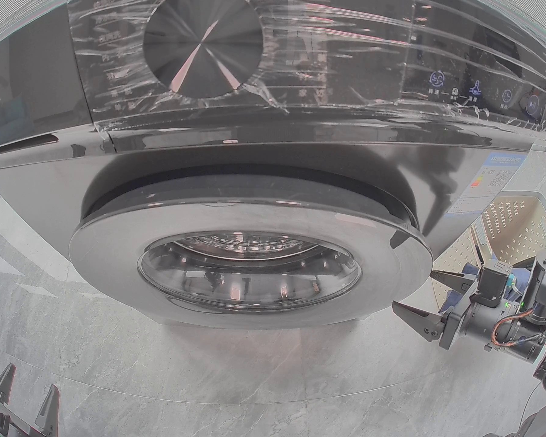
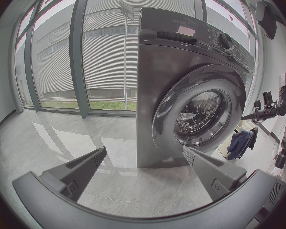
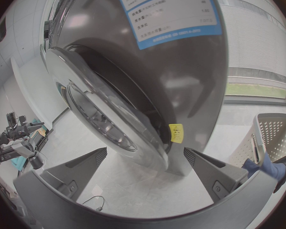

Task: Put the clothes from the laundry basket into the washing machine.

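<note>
Left gripper point(image 2: 144, 151) low over the floor before the washing machine point(image 1: 273, 153), fingers wide, empty. Right gripper point(image 1: 413, 289) spread wide, empty, just beside the right edge of the round door point(image 1: 249, 262), which looks closed. Laundry basket point(image 1: 515, 220) on the floor past the machine's right side, blue clothes point(image 2: 240, 142) draped over its rim.

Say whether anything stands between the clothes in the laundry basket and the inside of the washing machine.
Yes. The round door of the washing machine covers its opening, so the blue clothes hanging over the basket cannot go in until it is swung open. The right end effector, open, sits beside the door's edge.
</note>
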